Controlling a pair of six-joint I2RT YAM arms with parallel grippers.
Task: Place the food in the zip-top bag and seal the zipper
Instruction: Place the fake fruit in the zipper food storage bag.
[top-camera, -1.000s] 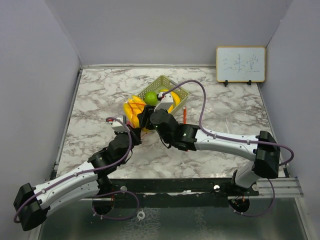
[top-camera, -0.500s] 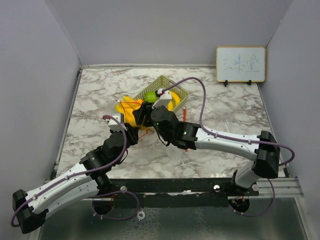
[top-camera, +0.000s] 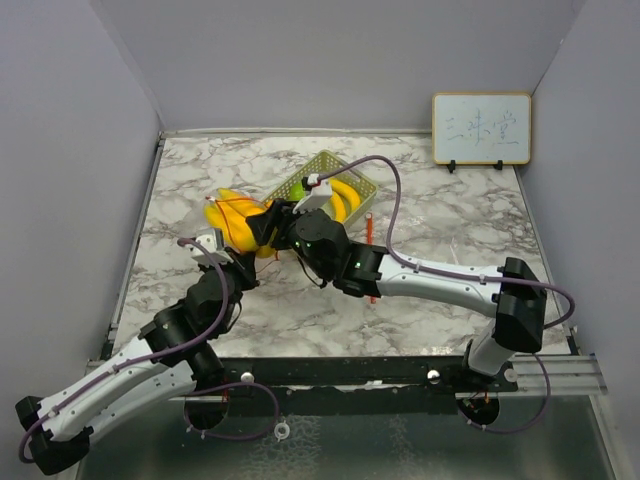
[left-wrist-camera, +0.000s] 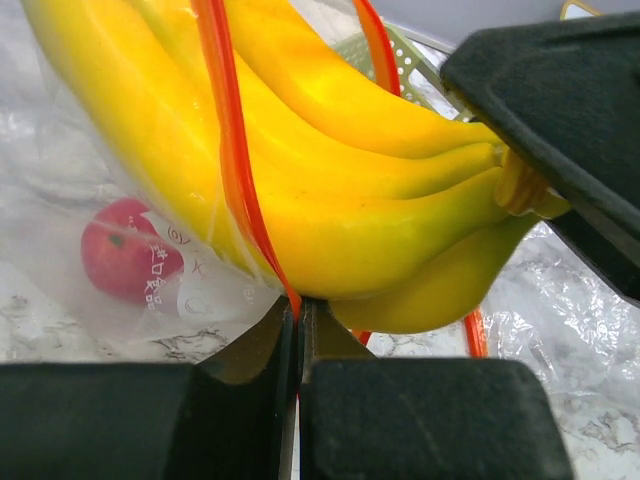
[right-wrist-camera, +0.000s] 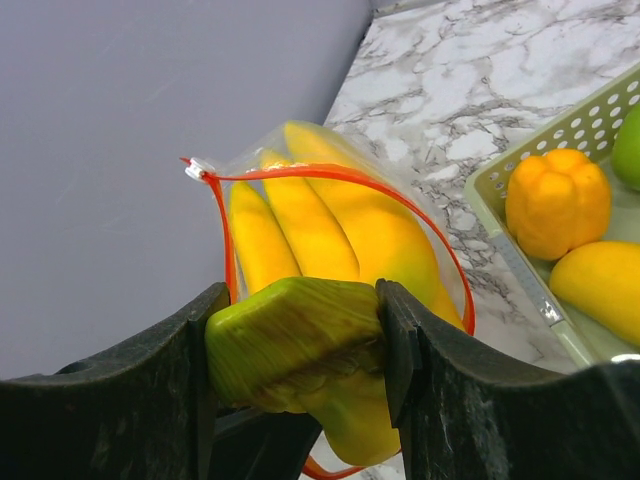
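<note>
Bananas (right-wrist-camera: 330, 235) crowd zipper rim (right-wrist-camera: 228, 245), seemingly halfway inside bag (left-wrist-camera: 195, 292).

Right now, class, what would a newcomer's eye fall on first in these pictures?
The bright yellow banana bunch stands out first, gripped by its stem in the right gripper and partly inside the zip-top bag, left of centre in the top view. The left gripper pinches the bag's red zipper rim, and a red apple shows through the clear plastic.

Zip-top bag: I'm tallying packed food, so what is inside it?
A banana bunch lies partway in, its stem in the right tool. A red apple shows through the bag, seemingly inside. The bananas hide whatever lies behind them.
</note>
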